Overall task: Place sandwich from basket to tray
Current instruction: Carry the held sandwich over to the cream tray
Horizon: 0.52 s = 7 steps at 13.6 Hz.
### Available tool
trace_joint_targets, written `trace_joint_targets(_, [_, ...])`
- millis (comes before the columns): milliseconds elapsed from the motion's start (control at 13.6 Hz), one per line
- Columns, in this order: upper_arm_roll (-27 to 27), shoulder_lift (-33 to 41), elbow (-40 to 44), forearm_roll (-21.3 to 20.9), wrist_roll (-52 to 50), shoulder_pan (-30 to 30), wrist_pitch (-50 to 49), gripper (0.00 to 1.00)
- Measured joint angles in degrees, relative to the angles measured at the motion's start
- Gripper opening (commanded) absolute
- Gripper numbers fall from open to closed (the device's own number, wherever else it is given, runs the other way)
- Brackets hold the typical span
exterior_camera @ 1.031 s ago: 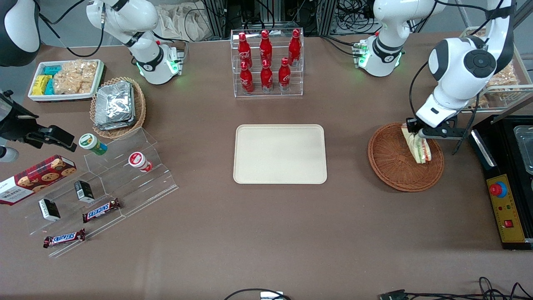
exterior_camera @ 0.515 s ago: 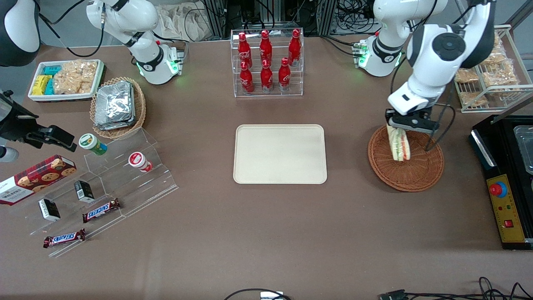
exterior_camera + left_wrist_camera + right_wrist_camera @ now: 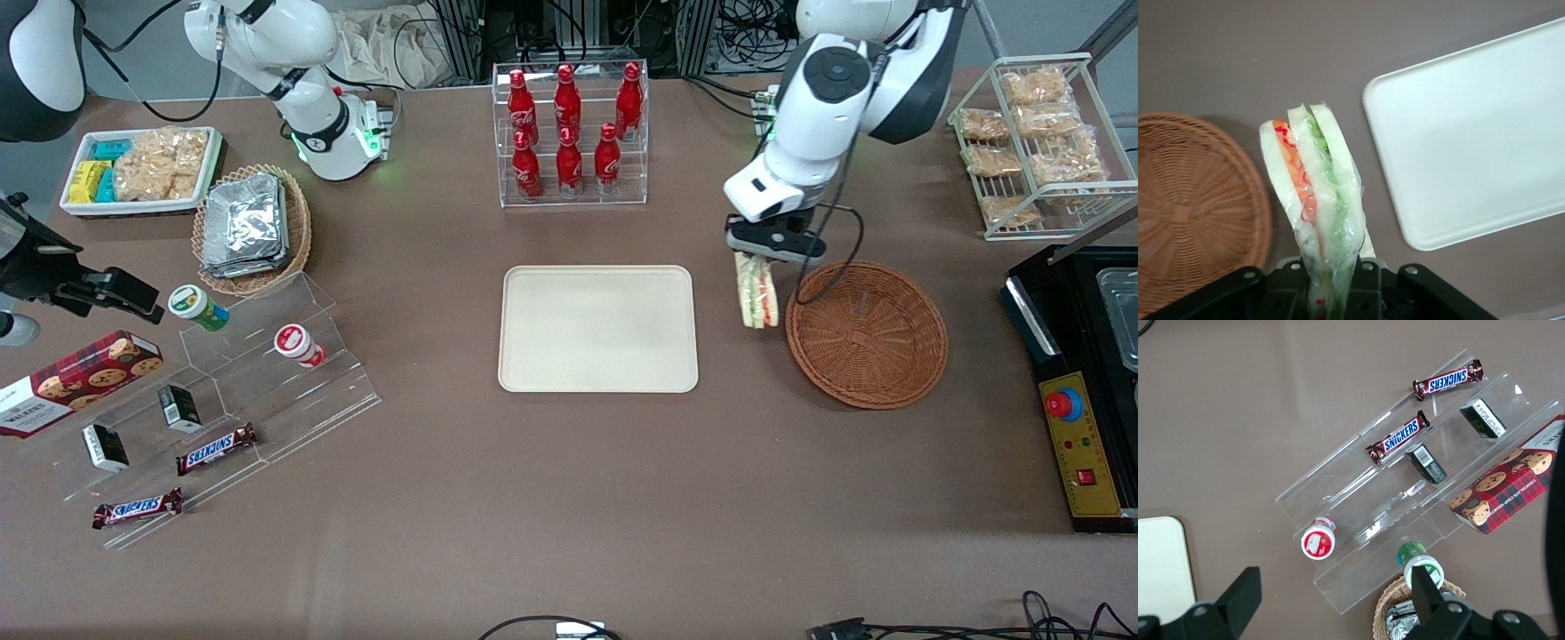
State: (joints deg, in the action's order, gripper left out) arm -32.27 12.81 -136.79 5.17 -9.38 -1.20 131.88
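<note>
Front view: my tool [image 3: 763,252] hangs above the brown counter [image 3: 569,498], between the flat rectangular cream-beige plastic tray [image 3: 597,328] and the round shallow reddish-brown wicker basket [image 3: 867,334]. Its fingers are closed on the top of the small triangular white-bread sandwich in clear wrap [image 3: 757,291], which hangs straight down from them, clear of the basket and just beside its rim on the tray's side. The sandwich is not over the tray; a strip of bare counter shows between the two. The basket holds nothing that I can see, and the tray's surface is bare.

From my left wrist camera the sandwich [image 3: 1315,200] runs out from between my black fingers [image 3: 1368,293], edge on, showing layers of white bread with red, orange and green filling under the crinkled wrap. The basket [image 3: 1195,207] lies to one side of it and a rounded corner of the tray [image 3: 1471,140] to the other, both lower down on the counter [image 3: 1271,53]. Nothing touches the sandwich except my tool [image 3: 1331,293].
</note>
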Motion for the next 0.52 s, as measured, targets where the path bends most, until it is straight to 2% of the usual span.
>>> trace_joint_targets(221, [-3.5, -7.6, 4.4, 0.2, -4.1, 0.1, 1.3, 0.09])
trace_joint_targets(515, [-5.3, -16.9, 6.7, 0.1, -5.4, 0.5, 6.6, 0.10])
